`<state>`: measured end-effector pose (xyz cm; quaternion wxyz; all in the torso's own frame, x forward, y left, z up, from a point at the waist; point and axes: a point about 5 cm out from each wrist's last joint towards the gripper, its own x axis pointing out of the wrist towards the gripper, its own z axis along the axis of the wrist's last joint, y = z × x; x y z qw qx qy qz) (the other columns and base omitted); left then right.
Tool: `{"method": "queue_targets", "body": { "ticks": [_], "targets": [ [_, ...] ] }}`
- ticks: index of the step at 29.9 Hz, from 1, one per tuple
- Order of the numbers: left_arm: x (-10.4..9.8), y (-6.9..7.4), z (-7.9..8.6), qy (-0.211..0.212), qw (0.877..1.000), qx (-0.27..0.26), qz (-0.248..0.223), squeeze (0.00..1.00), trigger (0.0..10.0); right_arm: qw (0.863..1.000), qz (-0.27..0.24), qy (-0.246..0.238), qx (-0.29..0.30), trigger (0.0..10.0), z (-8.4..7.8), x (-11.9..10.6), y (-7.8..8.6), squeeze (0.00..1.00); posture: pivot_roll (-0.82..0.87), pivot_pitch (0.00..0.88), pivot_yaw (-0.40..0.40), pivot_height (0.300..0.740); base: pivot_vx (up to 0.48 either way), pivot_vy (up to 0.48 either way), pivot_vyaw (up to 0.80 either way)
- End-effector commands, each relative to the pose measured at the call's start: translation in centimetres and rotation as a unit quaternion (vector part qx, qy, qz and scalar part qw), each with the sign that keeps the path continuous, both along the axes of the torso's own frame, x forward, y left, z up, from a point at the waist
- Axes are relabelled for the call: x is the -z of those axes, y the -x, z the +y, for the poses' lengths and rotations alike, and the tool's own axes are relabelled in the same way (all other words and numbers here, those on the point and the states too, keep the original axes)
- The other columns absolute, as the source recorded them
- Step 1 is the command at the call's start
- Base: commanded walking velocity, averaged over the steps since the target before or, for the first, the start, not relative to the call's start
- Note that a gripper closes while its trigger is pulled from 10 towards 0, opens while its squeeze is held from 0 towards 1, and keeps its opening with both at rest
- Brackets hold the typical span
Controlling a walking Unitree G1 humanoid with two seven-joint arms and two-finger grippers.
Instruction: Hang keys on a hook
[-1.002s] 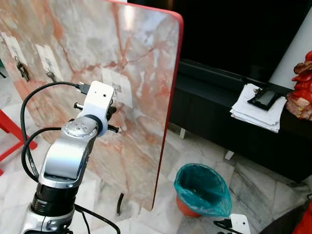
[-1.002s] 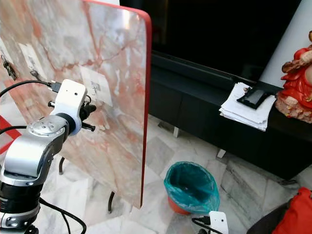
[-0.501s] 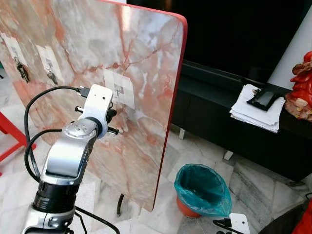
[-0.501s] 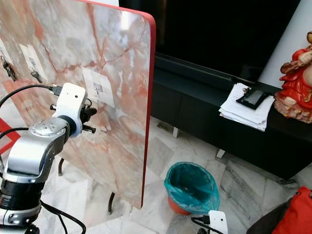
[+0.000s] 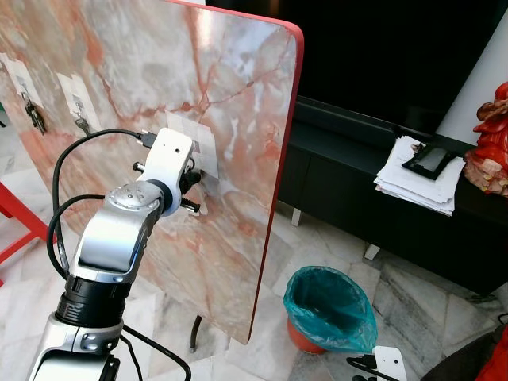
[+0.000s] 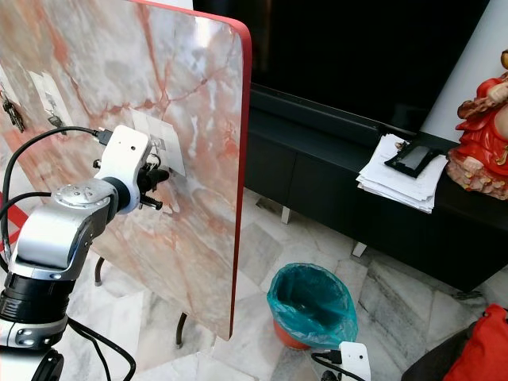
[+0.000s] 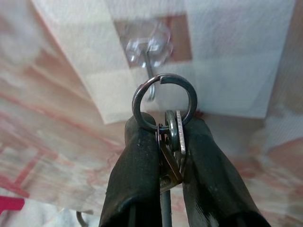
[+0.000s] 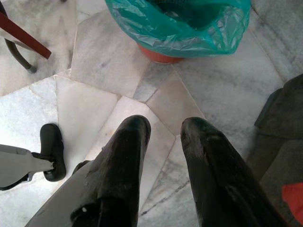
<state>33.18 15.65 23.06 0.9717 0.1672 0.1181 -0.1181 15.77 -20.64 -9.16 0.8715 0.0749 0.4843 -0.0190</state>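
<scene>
Two black fingers (image 7: 142,175) of the left gripper (image 7: 166,142) pinch a bunch of keys (image 7: 169,156), with the key ring (image 7: 164,100) sticking out past the tips. The ring is right at a small clear hook (image 7: 149,52) stuck on a white patch (image 5: 200,141) of the pink marble board (image 5: 238,95). The hook's thin wire seems to sit at the ring's edge, but I cannot tell if it is through. So the hanging step is in hand. Next, the ring needs to slip over the hook tip, then the fingers can let go. The right gripper (image 8: 163,142) hangs idle over the floor near a green bin (image 8: 180,23), fingers a little apart.
</scene>
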Motion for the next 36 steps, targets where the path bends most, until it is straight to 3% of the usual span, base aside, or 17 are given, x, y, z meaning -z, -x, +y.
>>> {"method": "queue_targets", "body": {
  "ticks": [1, 17, 36],
  "targets": [
    [-0.5, -0.1, -0.5, -0.01, 1.0, 0.01, -0.002, 0.0, 10.0, 1.0, -0.002, 0.003, 0.007, 10.0, -0.3, -0.1, -0.1, 0.0, 0.0, 0.0, -0.087, 0.74, 0.0, 0.0, 0.0],
    [0.0, -0.1, -0.2, 0.009, 1.0, 0.0, 0.023, 0.0, 10.0, 1.0, -0.002, 0.001, 0.009, 10.0, -0.3, -0.1, -0.1, 0.0, 0.0, 0.0, -0.086, 0.74, 0.0, 0.0, 0.0],
    [-1.2, -0.2, 0.0, 0.001, 1.0, -0.014, -0.005, 0.0, 10.0, 1.0, -0.003, 0.001, 0.007, 10.0, -0.3, -0.1, -0.1, 0.0, 0.01, 0.0, -0.091, 0.74, 0.0, 0.0, 0.0]
  ]
}}
